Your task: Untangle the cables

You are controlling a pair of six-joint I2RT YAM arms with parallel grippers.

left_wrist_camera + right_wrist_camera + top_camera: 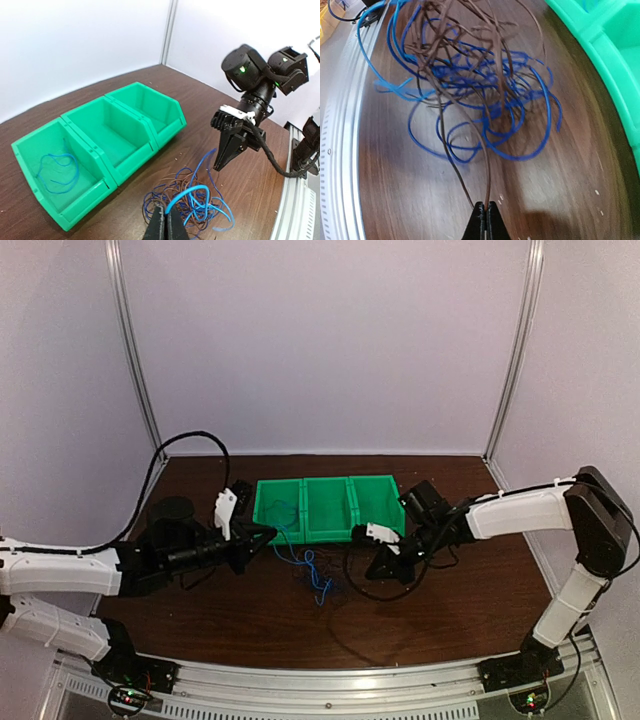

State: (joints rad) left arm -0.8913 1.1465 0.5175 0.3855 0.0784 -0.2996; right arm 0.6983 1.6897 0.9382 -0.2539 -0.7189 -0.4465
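The brown table [470, 610] is topped by a green bin [325, 508]. At its six o'clock the cables [315, 580] are heaped in a tangle. At their ten o'clock a blue strand [191, 190] is clamped by the left gripper [163, 214]. At three, a brown strand [488, 175] is pinched by the right gripper [485, 206].

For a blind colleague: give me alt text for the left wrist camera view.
The left gripper, shut, pinches a light blue wire from a tangle of blue and brown wires. Opposite hangs the right gripper; left, a green three-compartment bin holds one loose blue wire.
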